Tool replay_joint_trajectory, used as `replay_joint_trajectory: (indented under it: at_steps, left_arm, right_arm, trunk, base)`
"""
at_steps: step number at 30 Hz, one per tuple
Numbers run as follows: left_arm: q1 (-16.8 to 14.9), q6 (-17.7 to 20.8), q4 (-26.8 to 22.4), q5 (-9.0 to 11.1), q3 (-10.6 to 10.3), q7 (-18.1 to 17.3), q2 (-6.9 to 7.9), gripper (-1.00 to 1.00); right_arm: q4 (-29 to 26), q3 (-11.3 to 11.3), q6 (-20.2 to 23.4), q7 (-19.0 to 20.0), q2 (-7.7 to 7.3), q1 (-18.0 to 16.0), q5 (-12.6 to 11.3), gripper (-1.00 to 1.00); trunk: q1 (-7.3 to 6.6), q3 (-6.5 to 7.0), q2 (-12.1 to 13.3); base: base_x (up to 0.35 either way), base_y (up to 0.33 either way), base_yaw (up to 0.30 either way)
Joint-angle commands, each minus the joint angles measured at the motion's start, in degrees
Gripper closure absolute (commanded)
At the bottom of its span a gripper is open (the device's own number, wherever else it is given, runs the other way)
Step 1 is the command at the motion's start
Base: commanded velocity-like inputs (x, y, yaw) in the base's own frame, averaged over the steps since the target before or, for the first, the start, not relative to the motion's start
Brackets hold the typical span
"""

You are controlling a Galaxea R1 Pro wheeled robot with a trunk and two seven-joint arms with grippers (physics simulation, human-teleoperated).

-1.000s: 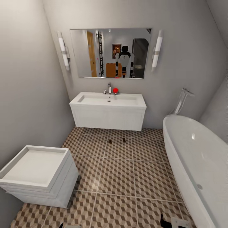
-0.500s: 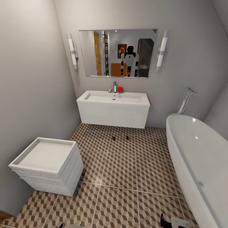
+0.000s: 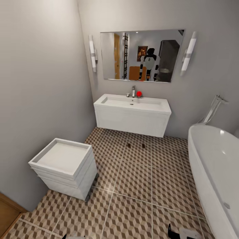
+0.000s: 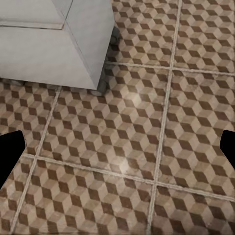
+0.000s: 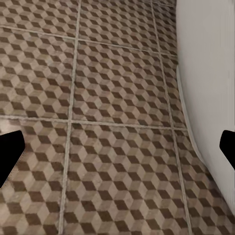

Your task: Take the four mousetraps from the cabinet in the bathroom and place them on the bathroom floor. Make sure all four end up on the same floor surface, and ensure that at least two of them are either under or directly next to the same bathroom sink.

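Bathroom floor point(image 3: 139, 186), cube-pattern tiles, spreads under both pincers. White tub point(image 3: 215, 166) along right pincer's side; its wall close beside right pincer point(image 5: 117, 147). White wall-hung sink point(image 3: 132, 114) far ahead of both pincers, faucet and red ball on its rim, mirror above. White drawer unit on casters point(image 3: 64, 167) ahead of left pincer point(image 4: 117, 147), toward left wall. Two mousetraps point(image 3: 128, 145) point(image 3: 143, 145) on tiles just before sink, well ahead of pincers. Both pincers spread wide, nothing between fingers.
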Motion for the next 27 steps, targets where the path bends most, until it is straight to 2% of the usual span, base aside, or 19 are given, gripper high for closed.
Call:
replay_joint_trajectory:
  at_steps: [1,27]
  left_arm:
    - [-0.11,-0.35,0.26,0.58,-0.50,0.00,-0.06,-1.00]
    - [0.16,-0.33,0.26,0.58,-0.50,-0.03,-0.07,-1.00]
  right_arm:
    - [0.02,0.44,-0.17,-0.10,-0.01,-0.04,-0.44,-1.00]
    - [0.02,0.44,-0.17,-0.10,0.08,-0.02,-0.44,-1.00]
  trunk:
    - [0.03,-0.11,-0.12]
    - [0.03,-0.11,-0.12]
  base:
    - [0.000,0.000,0.253]
    - [0.000,0.000,0.253]
